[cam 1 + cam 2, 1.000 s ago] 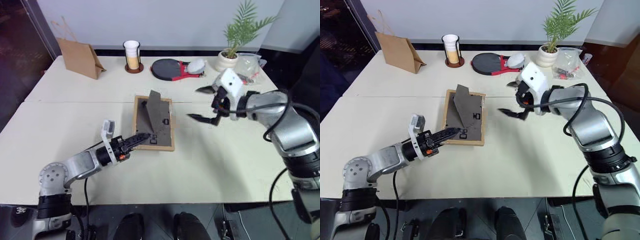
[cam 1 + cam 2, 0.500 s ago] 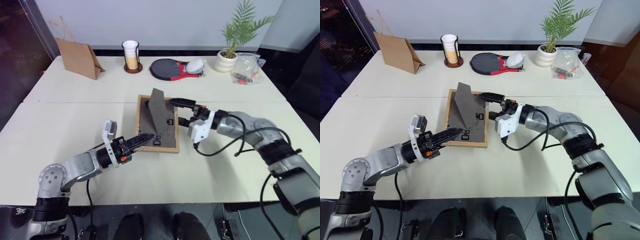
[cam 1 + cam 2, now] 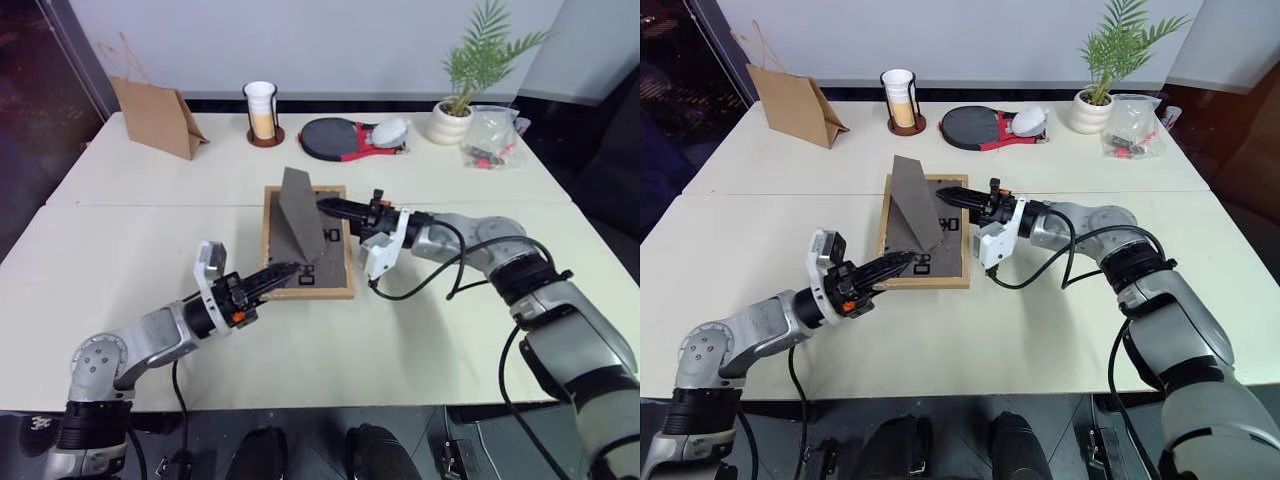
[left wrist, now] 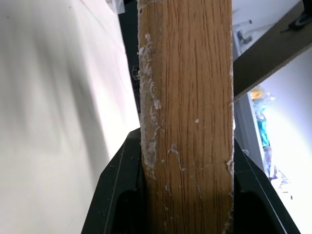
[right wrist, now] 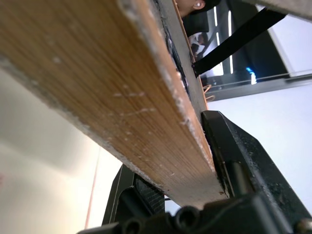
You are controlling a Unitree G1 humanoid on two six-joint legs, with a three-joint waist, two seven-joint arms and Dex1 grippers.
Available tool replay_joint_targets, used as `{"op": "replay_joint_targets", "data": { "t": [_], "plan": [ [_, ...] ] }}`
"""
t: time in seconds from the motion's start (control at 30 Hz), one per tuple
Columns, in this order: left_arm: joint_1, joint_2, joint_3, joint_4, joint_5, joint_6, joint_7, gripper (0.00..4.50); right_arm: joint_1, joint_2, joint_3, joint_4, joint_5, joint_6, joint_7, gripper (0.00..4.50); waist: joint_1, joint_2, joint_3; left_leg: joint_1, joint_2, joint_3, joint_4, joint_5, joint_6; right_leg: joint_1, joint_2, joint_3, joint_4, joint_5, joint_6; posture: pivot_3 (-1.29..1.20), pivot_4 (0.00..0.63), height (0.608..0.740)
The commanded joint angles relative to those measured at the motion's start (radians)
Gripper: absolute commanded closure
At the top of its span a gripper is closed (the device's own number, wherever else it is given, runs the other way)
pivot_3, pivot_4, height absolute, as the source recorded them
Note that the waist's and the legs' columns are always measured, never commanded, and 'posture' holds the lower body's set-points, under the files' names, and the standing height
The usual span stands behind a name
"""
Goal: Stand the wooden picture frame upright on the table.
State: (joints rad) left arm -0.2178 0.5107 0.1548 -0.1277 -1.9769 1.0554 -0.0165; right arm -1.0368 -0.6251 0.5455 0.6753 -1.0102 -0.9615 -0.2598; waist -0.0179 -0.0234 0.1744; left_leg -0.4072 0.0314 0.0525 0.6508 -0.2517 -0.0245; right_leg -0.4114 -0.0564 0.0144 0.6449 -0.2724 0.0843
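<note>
Left pincer clamped on near rail of the wooden picture frame; right pincer clamped on its 3 o'clock rail. Frame is held back-up above mid-worktop, stand flipped up. Step in hand: two-handed grip before tipping up. Next: raise near edge, seat the stand. Open room at 6 and 9 o'clock; clutter only toward 12.

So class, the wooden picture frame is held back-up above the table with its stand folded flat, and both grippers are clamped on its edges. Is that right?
Not quite. The stand is not folded flat: it is swung out and rises steeply from the back of the wooden picture frame, as the left eye view shows. The rest holds: the frame is held back-up above the table, with the left gripper and right gripper clamped on its edges.
</note>
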Motion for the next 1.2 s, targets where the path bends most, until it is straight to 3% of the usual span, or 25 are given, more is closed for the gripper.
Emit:
{"op": "replay_joint_targets", "data": {
  "t": [0.03, 0.07, 0.2, 0.27, 0.37, 0.47, 0.53, 0.6, 0.7, 0.8, 1.17, 1.2],
  "plan": [
    [0.012, 0.055, 0.013, -0.052, 0.031, -0.001, -0.012, 2.41, -0.033, 0.005, -0.003, 0.02, 0.034, -0.02, 0.029, 3.39, -0.001, 0.0, 0.0, 0.0, 0.0, 0.0, 0.0, 0.0, 0.0, 0.0, 0.0, 0.0, 0.001, 0.0, 0.0, 0.0, 0.15, 0.74],
    [0.024, 0.078, 0.025, -0.062, 0.058, 0.01, -0.046, 2.13, -0.036, 0.006, -0.006, 0.031, 0.053, -0.028, 0.048, 3.39, -0.003, 0.0, 0.0, 0.0, 0.0, 0.0, 0.0, 0.0, 0.0, 0.0, 0.0, 0.0, 0.001, 0.0, 0.0, 0.0, 0.15, 0.74],
    [0.087, 0.2, 0.083, -0.1, 0.236, 0.028, -0.231, 0.15, -0.042, 0.016, -0.028, 0.098, 0.165, -0.068, 0.157, 3.39, -0.005, 0.0, 0.0, 0.001, 0.0, 0.0, 0.0, 0.0, 0.0, 0.0, 0.001, 0.0, 0.002, 0.0, 0.0, 0.0, 0.15, 0.74],
    [0.12, 0.272, 0.107, -0.123, 0.362, 0.011, -0.349, 0.06, -0.042, 0.017, -0.035, 0.129, 0.233, -0.095, 0.22, 3.39, -0.006, 0.0, 0.0, 0.001, 0.0, 0.0, -0.001, 0.0, 0.001, 0.0, 0.002, 0.0, 0.002, 0.0, 0.0, 0.0, 0.15, 0.74],
    [0.188, 0.431, 0.124, -0.162, 0.686, -0.159, -0.609, 0.06, -0.006, 0.059, -0.072, 0.2, 0.591, -0.054, 0.582, 3.39, -0.008, 0.0, 0.001, 0.0, 0.001, 0.0, -0.001, -0.001, 0.002, -0.001, 0.004, 0.0, 0.001, 0.0, -0.001, 0.0, 0.15, 0.74],
    [0.195, 0.521, 0.127, -0.16, 0.868, -0.285, -0.781, 0.06, 0.055, 0.108, -0.142, 0.116, 0.983, 0.206, 1.033, 3.39, -0.008, 0.0, 0.001, 0.001, 0.003, -0.001, -0.001, -0.002, 0.004, 0.001, 0.005, -0.001, 0.001, 0.0, -0.001, 0.0, 0.15, 0.74],
    [0.14, 0.531, 0.122, -0.135, 0.9, -0.3, -0.816, 0.06, 0.092, 0.128, -0.19, -0.014, 1.235, 0.56, 1.334, 3.39, 0.001, 0.0, 0.001, 0.001, 0.003, -0.002, -0.001, -0.002, 0.004, 0.001, 0.004, -0.002, 0.001, 0.0, -0.001, 0.0, 0.15, 0.74],
    [0.092, 0.525, 0.107, -0.12, 0.942, -0.313, -0.839, 0.06, 0.098, 0.133, -0.222, -0.09, 1.383, 0.842, 1.539, 3.39, 0.003, 0.001, 0.002, 0.001, 0.003, -0.003, -0.001, -0.003, 0.005, 0.002, 0.0, -0.003, 0.001, 0.0, -0.001, 0.0, 0.15, 0.74],
    [0.045, 0.499, 0.075, -0.117, 1.006, -0.32, -0.846, 0.06, 0.044, 0.145, -0.239, -0.04, 1.434, 1.117, 1.696, 3.39, 0.002, 0.002, 0.002, 0.001, 0.002, -0.003, -0.001, -0.003, 0.006, 0.001, -0.003, -0.005, 0.001, 0.0, -0.001, 0.0, 0.15, 0.74],
    [0.014, 0.471, 0.056, -0.144, 1.031, -0.309, -0.845, 0.06, -0.021, 0.176, -0.232, 0.11, 1.395, 1.218, 1.803, 3.39, -0.003, 0.002, 0.002, 0.0, 0.002, -0.003, -0.002, -0.004, 0.006, 0.0, -0.004, -0.005, 0.002, 0.0, -0.001, 0.0, 0.15, 0.74],
    [-0.043, 0.429, 0.049, -0.195, 1.122, -0.3, -0.825, 0.06, -0.073, 0.306, -0.269, 0.513, 1.185, 1.098, 1.778, 3.39, -0.005, 0.002, 0.002, -0.004, 0.001, 0.001, -0.004, -0.004, 0.006, -0.007, -0.004, -0.003, 0.003, 0.0, -0.001, 0.0, 0.15, 0.74],
    [-0.045, 0.427, 0.052, -0.199, 1.123, -0.295, -0.823, 0.0, -0.071, 0.307, -0.277, 0.522, 1.175, 1.093, 1.778, 2.35, -0.006, 0.002, 0.002, -0.004, 0.001, 0.002, -0.003, -0.004, 0.006, -0.007, -0.004, -0.003, 0.004, 0.0, -0.001, 0.0, 0.15, 0.74]
  ]
}}
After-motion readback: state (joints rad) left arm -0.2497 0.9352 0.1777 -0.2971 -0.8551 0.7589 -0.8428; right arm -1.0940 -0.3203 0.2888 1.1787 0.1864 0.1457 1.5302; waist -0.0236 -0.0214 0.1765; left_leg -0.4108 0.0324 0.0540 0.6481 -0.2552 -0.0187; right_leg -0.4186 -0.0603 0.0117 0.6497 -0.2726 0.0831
